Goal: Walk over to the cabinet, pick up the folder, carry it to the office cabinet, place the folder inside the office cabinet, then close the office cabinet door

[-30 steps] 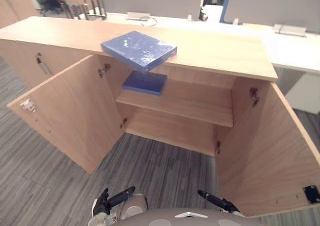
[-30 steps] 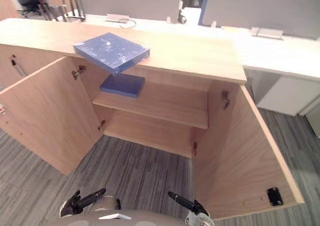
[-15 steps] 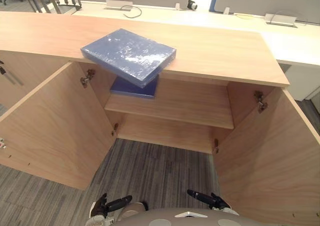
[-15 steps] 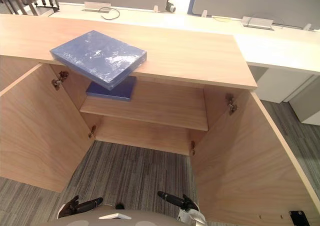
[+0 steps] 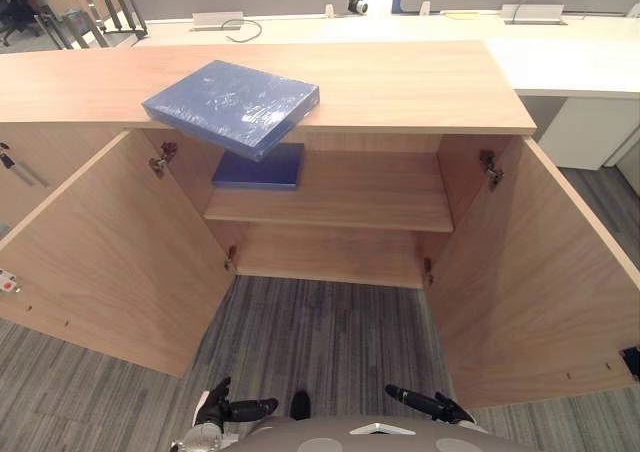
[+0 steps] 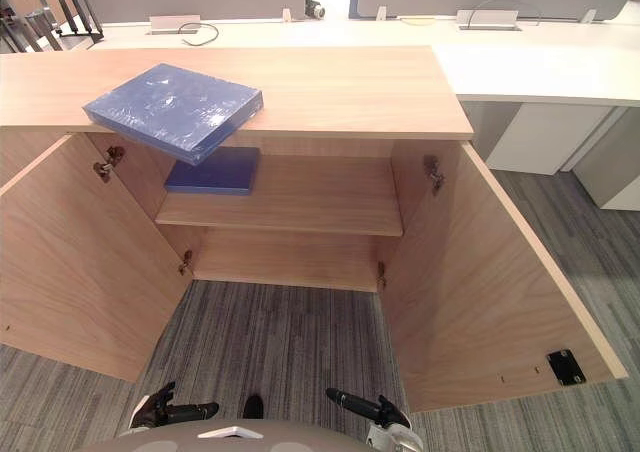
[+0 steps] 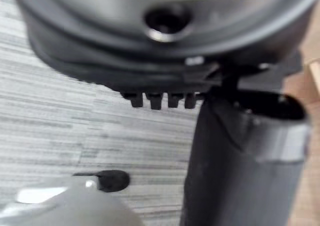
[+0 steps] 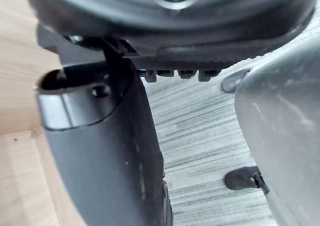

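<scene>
Folder (image 5: 232, 105), blue and glossy, lies flat on the wooden top of the cabinet (image 5: 410, 82), 1 corner jutting past the front edge above the left door (image 5: 110, 252); a 2nd blue folder (image 5: 262, 167) lies on the shelf (image 5: 350, 192) inside, at its left end; both doors stand wide open, the right door (image 5: 540, 282) swung out over the grey carpet (image 5: 320, 342); the left hand (image 5: 225, 410) and right hand (image 5: 425, 405) hang low above the carpet, well apart from the folder, fingers relaxed, each holding nothing.
</scene>
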`<state>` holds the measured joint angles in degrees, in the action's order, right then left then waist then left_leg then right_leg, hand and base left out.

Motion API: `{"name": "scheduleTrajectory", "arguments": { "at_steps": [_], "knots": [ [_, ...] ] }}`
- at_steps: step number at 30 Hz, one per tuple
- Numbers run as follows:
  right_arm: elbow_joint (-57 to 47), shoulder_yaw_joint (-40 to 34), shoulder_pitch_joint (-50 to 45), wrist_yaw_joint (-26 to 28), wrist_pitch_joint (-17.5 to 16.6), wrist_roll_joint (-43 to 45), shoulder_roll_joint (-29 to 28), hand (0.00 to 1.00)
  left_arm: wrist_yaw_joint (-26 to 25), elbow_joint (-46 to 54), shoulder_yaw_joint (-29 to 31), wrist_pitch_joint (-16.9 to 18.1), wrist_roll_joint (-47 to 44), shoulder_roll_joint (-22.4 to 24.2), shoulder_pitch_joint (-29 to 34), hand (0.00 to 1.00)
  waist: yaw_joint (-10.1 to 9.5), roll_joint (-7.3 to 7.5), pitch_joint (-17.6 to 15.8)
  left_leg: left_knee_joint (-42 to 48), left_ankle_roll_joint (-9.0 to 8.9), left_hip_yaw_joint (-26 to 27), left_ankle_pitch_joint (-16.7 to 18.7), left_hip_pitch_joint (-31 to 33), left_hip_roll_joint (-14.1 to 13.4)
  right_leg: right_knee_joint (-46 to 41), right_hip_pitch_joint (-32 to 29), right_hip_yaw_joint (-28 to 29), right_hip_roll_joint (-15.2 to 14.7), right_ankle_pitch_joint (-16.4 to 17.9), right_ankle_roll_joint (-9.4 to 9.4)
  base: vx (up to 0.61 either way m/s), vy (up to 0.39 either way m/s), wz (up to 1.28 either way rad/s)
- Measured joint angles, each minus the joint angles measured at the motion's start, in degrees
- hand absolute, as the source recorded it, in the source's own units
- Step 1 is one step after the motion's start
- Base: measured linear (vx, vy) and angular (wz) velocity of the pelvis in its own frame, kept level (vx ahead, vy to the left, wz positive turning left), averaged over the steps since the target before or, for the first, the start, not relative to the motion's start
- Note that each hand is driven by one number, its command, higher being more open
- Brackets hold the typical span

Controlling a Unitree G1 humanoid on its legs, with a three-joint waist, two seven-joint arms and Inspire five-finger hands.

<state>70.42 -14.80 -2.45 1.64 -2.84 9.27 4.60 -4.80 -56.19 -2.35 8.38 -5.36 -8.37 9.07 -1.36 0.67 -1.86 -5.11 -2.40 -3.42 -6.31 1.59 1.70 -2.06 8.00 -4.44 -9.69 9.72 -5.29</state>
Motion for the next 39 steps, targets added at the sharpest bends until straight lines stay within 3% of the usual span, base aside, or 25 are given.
{"name": "scheduleTrajectory", "arguments": {
  "at_steps": [2,5,8,11,18,22,24,25,27,28,29,31,32,34,35,36,37,38,39],
  "knots": [
    [-0.6,2.0,-0.6,0.0,-0.2,-0.1,0.1,1.00,0.2,13.6,0.4,0.3,-8.8,1.4,2.9,1.00,-0.16,0.66,0.4,0.0,0.43,-1.5,-0.4,1.0,0.5,0.0,-0.1,-1.2,-0.1,0.3,-0.36,-0.08,-0.009,0.34],
    [-0.5,2.9,-0.8,0.1,-0.2,-0.1,-0.4,1.00,1.7,26.1,1.5,0.3,-19.9,3.5,4.7,1.00,-0.27,1.31,1.1,0.0,0.62,-1.7,-0.5,2.1,0.8,0.1,-0.9,-1.1,-0.2,0.2,-0.12,-0.03,0.009,0.10],
    [-0.5,3.6,-0.8,0.3,0.0,-0.2,-0.6,1.00,1.3,34.4,4.4,0.6,-23.9,3.8,4.8,1.00,-0.25,1.72,1.4,0.0,0.43,-1.5,-0.4,2.0,0.8,0.2,-0.9,-0.7,-0.2,0.3,0.22,0.03,-0.005,-0.04],
    [-0.7,3.4,-0.9,0.7,0.1,-1.4,-0.5,1.00,-0.3,41.1,7.4,0.6,-23.2,3.8,5.0,1.00,-0.84,1.77,1.8,0.2,0.60,-1.5,-0.6,1.9,0.8,0.3,-0.8,-0.7,-0.2,-0.1,-0.27,0.07,-0.032,-0.01],
    [-1.6,1.8,-1.5,1.9,0.9,-2.2,-1.1,1.00,-6.2,52.6,11.9,0.7,-6.5,3.7,5.0,1.00,-2.70,0.46,2.5,0.2,0.05,-0.8,0.2,0.1,0.3,1.1,1.4,-0.1,0.2,-0.3,-0.42,0.05,-0.040,-0.01],
    [-1.7,1.5,-1.9,2.4,1.0,-2.3,-0.9,1.00,-8.0,57.7,13.4,0.6,-5.1,5.8,5.9,1.00,-3.41,-0.38,3.2,0.1,0.11,0.5,0.9,-0.1,-0.7,-1.8,-0.5,1.9,0.6,-0.6,-0.39,-0.02,-0.022,-0.27],
    [-2.8,0.4,-2.5,2.6,1.1,-2.2,-0.5,1.00,-8.9,61.3,14.2,0.6,-3.4,8.5,7.6,1.00,-3.83,-1.45,3.7,0.1,0.53,1.5,2.0,-0.3,-1.7,-9.2,-4.2,2.8,1.1,-0.2,-0.37,-0.05,0.030,-0.28],
    [-3.8,-0.6,-3.2,2.6,1.2,-2.2,-0.3,1.00,-9.2,62.9,14.1,0.3,-1.1,9.6,7.9,1.00,-3.86,-1.57,3.6,0.1,0.77,1.6,2.2,-1.1,-1.6,-18.0,-7.9,2.9,0.8,0.9,-0.63,-0.08,0.048,0.03],
    [-4.8,-0.3,-3.5,2.6,1.2,-2.3,-0.3,1.00,-9.6,65.1,14.1,0.1,1.3,10.1,8.0,1.00,-3.12,-0.44,2.6,1.5,1.68,1.1,3.0,-2.2,-0.1,-33.9,-13.8,3.0,-1.3,0.9,-0.79,-0.07,0.042,0.30],
    [-5.2,1.2,-3.5,2.7,1.2,-2.3,-0.6,1.00,-9.6,66.6,14.1,0.0,1.7,9.9,8.0,1.00,-3.05,1.52,2.5,3.0,2.43,0.5,3.7,-2.5,2.0,-42.5,-17.0,3.4,-3.6,-0.7,0.47,-0.01,0.017,0.54],
    [-5.3,2.5,-3.4,2.9,1.4,-2.3,-0.4,1.00,-9.7,67.8,14.1,-0.1,1.8,10.2,8.5,1.00,-3.11,2.01,2.5,3.1,2.61,-0.3,3.8,-3.8,2.7,-46.4,-18.0,3.2,-4.5,-3.7,1.51,0.01,0.019,0.56],
    [-5.4,3.6,-3.5,2.9,1.2,-2.9,-0.3,1.00,-10.2,68.7,14.6,-0.8,3.9,10.8,9.0,1.00,-3.18,1.02,2.4,3.3,3.07,-1.7,4.0,-4.9,1.7,-47.8,-17.8,2.4,-4.0,-5.9,2.62,0.02,0.018,0.50],
    [-5.8,4.3,-3.1,2.7,1.2,-4.9,-0.4,1.00,-11.4,69.2,16.6,-1.0,4.0,11.2,9.0,1.00,-3.19,0.91,2.3,4.7,3.46,-2.0,4.3,-4.4,1.3,-46.2,-17.6,1.3,-3.9,-1.1,2.91,0.00,0.014,0.32],
    [-5.9,4.2,-3.0,2.7,1.1,-5.9,-0.6,1.00,-13.6,69.2,19.4,-1.2,4.0,12.0,9.0,1.00,-3.18,0.50,2.1,6.5,3.51,-1.9,5.4,-3.3,0.6,-38.0,-16.6,0.0,-2.8,3.3,2.40,-0.06,-0.021,0.04],
    [-5.9,5.1,-3.0,2.5,1.2,-6.0,-0.9,1.00,-14.7,69.3,20.4,-1.3,4.4,12.1,9.1,1.00,-3.12,0.56,2.2,7.7,3.30,-1.5,6.0,-2.4,0.2,-28.3,-14.7,-0.8,-2.0,3.2,1.94,-0.09,-0.061,0.02],
    [-5.9,6.1,-2.9,2.3,1.2,-6.1,-1.1,1.00,-14.9,69.5,20.8,-1.4,5.2,12.1,9.1,1.00,-3.06,0.98,2.2,7.9,3.18,-1.3,6.1,-2.0,0.3,-24.4,-13.9,-1.4,-2.1,3.2,1.85,-0.07,-0.121,-0.01],
    [-5.2,8.2,-2.3,2.0,1.3,-6.4,-1.2,1.00,-15.8,70.1,21.4,-1.7,6.6,12.2,9.1,1.00,-3.15,2.27,1.7,7.8,3.08,-0.9,6.1,-2.0,1.1,-18.5,-12.5,-2.0,-2.3,3.1,1.77,-0.02,-0.179,-0.01],
    [-4.9,8.6,-1.5,2.0,1.5,-6.3,-0.9,1.00,-16.4,70.1,21.3,-2.4,7.6,12.2,9.2,1.00,-3.02,2.09,1.6,7.8,2.82,-0.9,6.2,-2.0,0.9,-17.2,-12.4,-1.9,-2.2,1.3,-0.17,0.29,-0.418,0.01],
    [-4.9,9.7,-1.7,1.7,2.2,-6.4,-0.3,1.00,-16.9,72.5,20.8,-2.6,10.5,12.6,9.4,1.00,-3.37,-0.10,3.9,1.9,-1.36,1.0,3.6,-4.1,-5.8,-3.3,-6.6,-6.4,4.0,-5.5,1.01,0.34,-0.359,0.03]
  ]
}}
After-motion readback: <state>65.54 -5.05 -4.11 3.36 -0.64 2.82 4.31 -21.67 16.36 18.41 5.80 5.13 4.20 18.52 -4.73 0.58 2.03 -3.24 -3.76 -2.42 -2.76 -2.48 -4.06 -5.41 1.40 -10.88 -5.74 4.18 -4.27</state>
